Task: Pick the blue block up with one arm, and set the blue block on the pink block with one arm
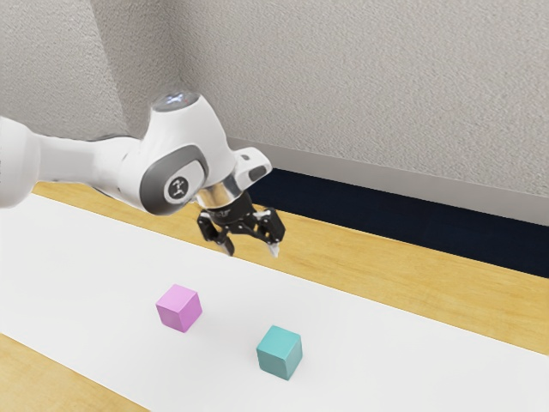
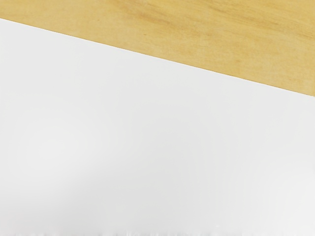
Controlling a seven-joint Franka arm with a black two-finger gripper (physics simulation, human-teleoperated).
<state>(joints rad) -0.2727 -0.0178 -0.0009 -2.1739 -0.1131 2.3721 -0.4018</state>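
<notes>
Arm (image 1: 94,167) comes in from the exterior view's left, wrist bent down over the white mat (image 1: 86,275) that covers most of the wooden table (image 1: 412,275).

Gripper (image 1: 252,247) hangs in the air, well above the mat. Its two fingers are spread with nothing between them, so it is released and carrying nothing.

Blue block (image 1: 280,352), more teal than blue to my eye, sits flat on the mat near the front edge, toward the exterior view's right of the pink block (image 1: 178,307). The two blocks are apart, not touching. Neither lies under the hand: both are nearer the front of the table than the gripper is.

From the hand's own camera I see bare mat (image 2: 147,157) and a band of wood (image 2: 221,39) beyond it.

Step in hand, as I judge it: the very start, the approach to the pick. Nothing is grasped and nothing stacked.

Next move calls for bringing the hand forward until it is over the blue block, squaring the fingers to two opposite faces, then lowering with the fingers wide enough to straddle it. Keep clear of the pink block on the way in, so it isn't nudged off its spot
</notes>
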